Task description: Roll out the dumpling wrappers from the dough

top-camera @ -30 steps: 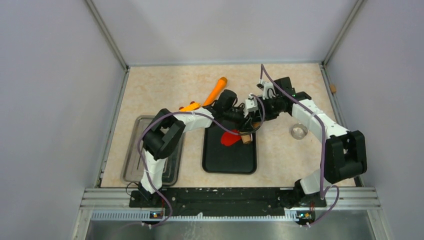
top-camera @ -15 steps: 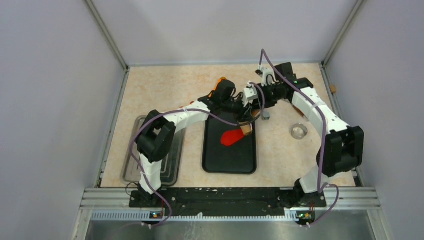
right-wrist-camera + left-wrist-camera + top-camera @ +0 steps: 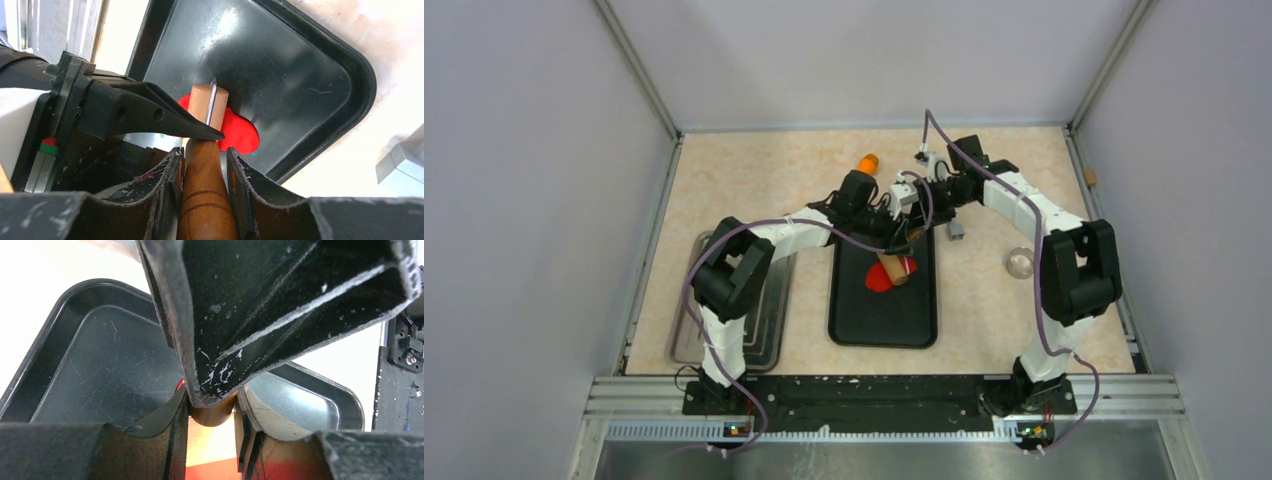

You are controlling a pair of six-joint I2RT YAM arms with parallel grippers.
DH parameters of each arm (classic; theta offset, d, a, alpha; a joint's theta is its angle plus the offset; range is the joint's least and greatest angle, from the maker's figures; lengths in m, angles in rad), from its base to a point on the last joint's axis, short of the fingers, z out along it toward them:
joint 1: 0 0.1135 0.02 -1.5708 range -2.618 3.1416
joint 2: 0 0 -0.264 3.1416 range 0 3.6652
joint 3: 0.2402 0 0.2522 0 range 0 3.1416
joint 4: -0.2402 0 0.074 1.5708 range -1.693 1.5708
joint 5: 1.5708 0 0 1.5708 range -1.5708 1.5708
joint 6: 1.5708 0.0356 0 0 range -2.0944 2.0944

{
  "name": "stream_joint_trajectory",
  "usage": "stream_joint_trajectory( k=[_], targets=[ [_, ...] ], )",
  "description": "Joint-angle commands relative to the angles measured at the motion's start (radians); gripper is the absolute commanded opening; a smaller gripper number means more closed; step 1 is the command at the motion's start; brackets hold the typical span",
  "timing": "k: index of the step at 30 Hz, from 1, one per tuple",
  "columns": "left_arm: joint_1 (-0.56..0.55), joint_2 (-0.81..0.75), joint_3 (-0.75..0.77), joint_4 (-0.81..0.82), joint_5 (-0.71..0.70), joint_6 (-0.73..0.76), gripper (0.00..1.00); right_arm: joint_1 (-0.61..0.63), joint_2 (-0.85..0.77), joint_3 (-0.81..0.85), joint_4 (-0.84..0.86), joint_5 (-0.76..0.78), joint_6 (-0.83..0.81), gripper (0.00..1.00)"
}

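The red dough (image 3: 879, 279) lies flat in the far half of the black tray (image 3: 884, 325). A wooden rolling pin (image 3: 892, 266) with a brown handle runs aslant over the tray, its near end resting on the dough (image 3: 239, 133). My right gripper (image 3: 204, 155) is shut on the pin's brown handle (image 3: 205, 200). My left gripper (image 3: 211, 401) is shut on the same pin just beside it, and its finger (image 3: 150, 117) crosses the right wrist view. Seen from above, both grippers (image 3: 894, 228) meet over the tray's far end.
A metal tray (image 3: 686, 330) sits at the left beside the left arm. A small grey block (image 3: 955, 230) and a clear round cup (image 3: 1021, 262) lie right of the black tray. A small brown piece (image 3: 1089, 177) rests by the right wall.
Both arms have shifted left and away, swinging the pin more aslant to the tray. Its wooden end has moved from the dough's right side onto the dough.
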Motion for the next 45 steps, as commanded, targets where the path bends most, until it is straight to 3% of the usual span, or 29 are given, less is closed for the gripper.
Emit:
stream_joint_trajectory(
  k=[1, 18, 27, 34, 45],
  targets=[
    [0.033, -0.005, -0.063, -0.002, -0.074, -0.049, 0.00, 0.044, 0.047, -0.052, 0.014, 0.023, -0.002, 0.00],
    [0.090, -0.112, -0.238, -0.010, -0.078, -0.026, 0.00, 0.163, 0.154, -0.040, 0.053, 0.042, -0.004, 0.00],
    [0.085, -0.294, -0.219, -0.093, -0.079, -0.017, 0.00, 0.184, 0.059, 0.087, 0.026, -0.071, 0.013, 0.00],
    [0.013, -0.358, -0.159, -0.028, -0.145, 0.010, 0.00, 0.172, -0.090, 0.107, -0.061, -0.080, -0.181, 0.00],
    [-0.103, -0.187, -0.138, 0.212, -0.382, -0.117, 0.00, 0.054, -0.123, -0.034, -0.024, -0.011, -0.438, 0.00]
  ],
)
